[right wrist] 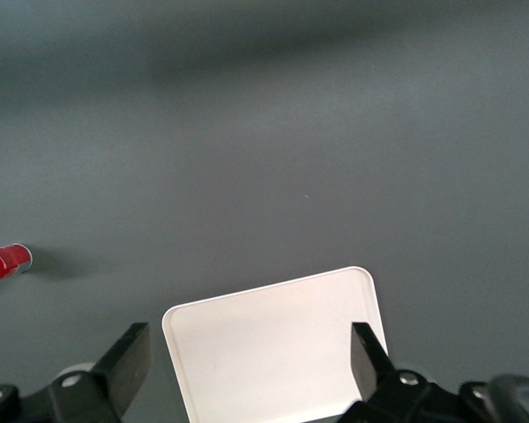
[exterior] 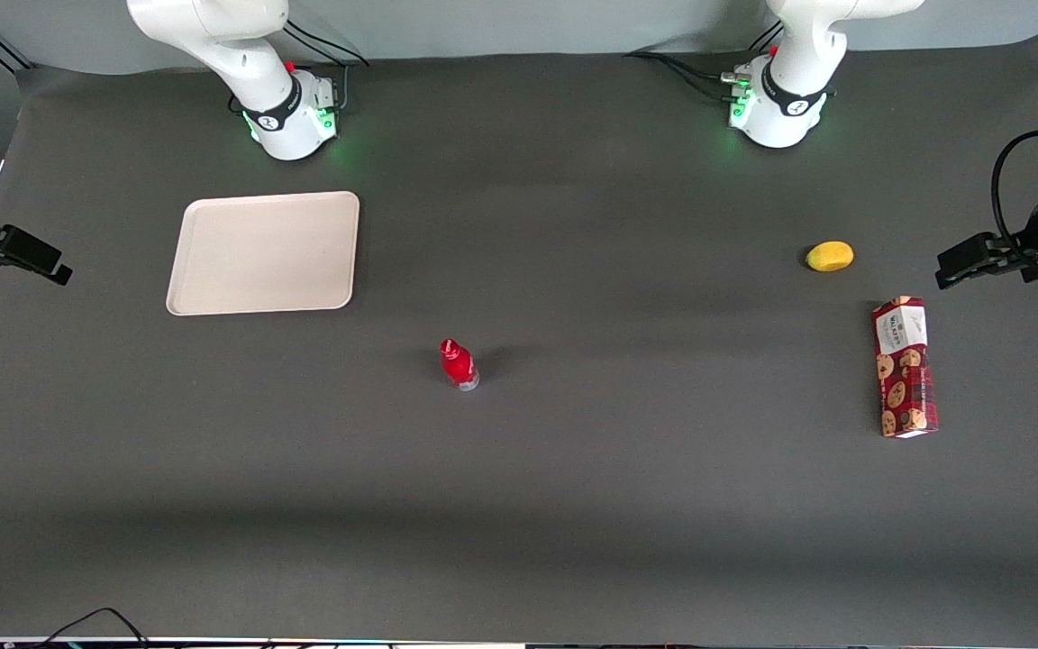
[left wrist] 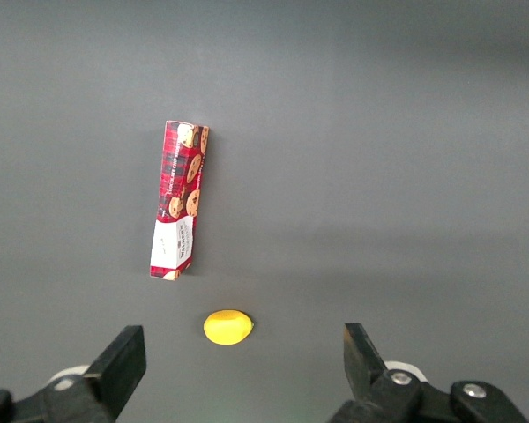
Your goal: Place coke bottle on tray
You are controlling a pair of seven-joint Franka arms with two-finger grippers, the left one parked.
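On the tabletop (exterior: 573, 505) the bottle (exterior: 459, 363) is stood upright, near the tray (exterior: 264, 253) but apart from it and nearer the front camera, so nothing of the task is judged done. The pincer (right wrist: 247, 374) is held wide open and empty above the tray's edge at the working arm's end, seemingly parked there with the bottle kept in its wrist camera's sight. A cookie box (exterior: 905, 366) and a lemon (exterior: 830, 256) are left toward the parked arm's end, well clear of any likely path.

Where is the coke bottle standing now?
The coke bottle stands upright on the table, nearer to the front camera than the tray and apart from it. The open gripper hovers over the tray, holding nothing.
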